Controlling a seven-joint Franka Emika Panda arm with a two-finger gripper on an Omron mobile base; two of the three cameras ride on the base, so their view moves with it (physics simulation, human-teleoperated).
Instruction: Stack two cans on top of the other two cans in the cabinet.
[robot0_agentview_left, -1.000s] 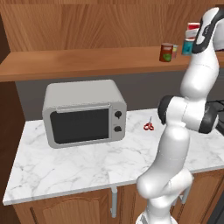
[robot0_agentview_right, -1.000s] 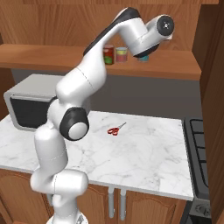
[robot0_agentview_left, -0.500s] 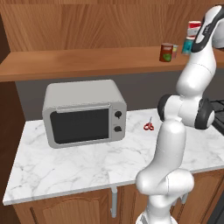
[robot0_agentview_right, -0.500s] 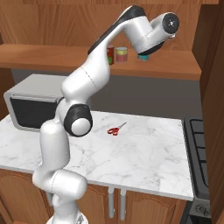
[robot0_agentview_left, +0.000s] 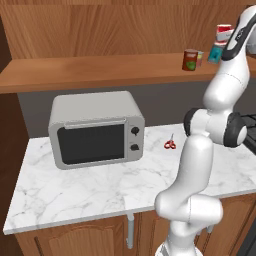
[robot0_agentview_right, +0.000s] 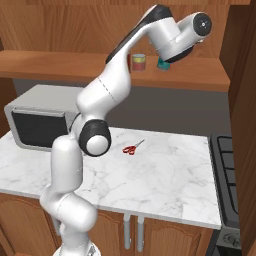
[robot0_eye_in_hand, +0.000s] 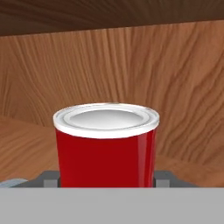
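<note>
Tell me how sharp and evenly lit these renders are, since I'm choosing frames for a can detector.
Hand view: the bright red can with white rim is crisp and evenly lit, its silver lid showing only a soft sheen. Left base view: the same can sits small by the right edge, partly behind the arm; a dark shadow lies under the wooden shelf board. Right base view: soft overall, no glare.

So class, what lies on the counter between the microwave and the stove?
Red-handled scissors lie between the microwave and the stove; right base view.
</note>
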